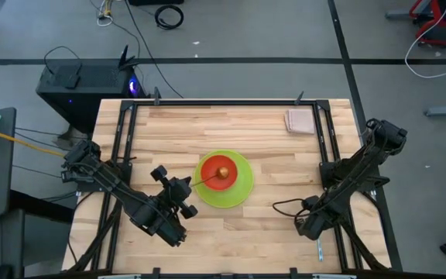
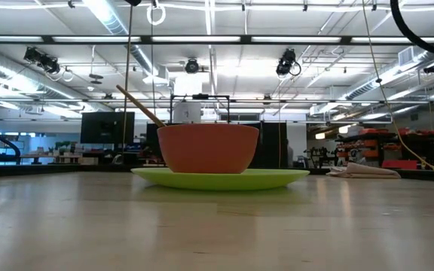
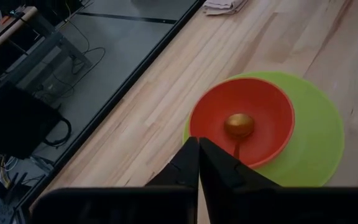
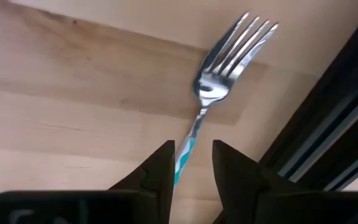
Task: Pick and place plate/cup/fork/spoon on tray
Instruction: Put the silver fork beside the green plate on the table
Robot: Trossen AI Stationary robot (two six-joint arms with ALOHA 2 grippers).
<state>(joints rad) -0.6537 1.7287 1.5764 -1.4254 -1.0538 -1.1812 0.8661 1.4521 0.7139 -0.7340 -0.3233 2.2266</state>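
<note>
The fork [image 4: 219, 81] lies closest to the lens, flat on the wooden table [image 1: 269, 225] near its right front corner beside the dark frame rail, tines pointing away from the right gripper [image 4: 191, 163]. That gripper sits low over the handle with its jaws parted and the handle running into the gap between them; whether the pads already touch the metal cannot be told, and the fork appears to rest on the wood. The step in hand is, by my reading, the pick of the fork: the next move calls for closing squarely on the slim handle, which is thin and flat against the wood and could slip or pivot, then lifting clear of the rail and carrying it toward the middle of the table. The left gripper [image 3: 199, 163] hovers just short of the plate [image 1: 241, 191] with its jaws pressed together and nothing between them. The plate lies at the centre of the table and carries the cup [image 1: 221, 172]; inside the cup the spoon [image 3: 239, 125] rests with its bowl on the bottom and its handle leaning out over the rim toward the left arm. No separate tray shows. A folded cloth [image 1: 300, 121] lies well apart, near the far right corner.
</note>
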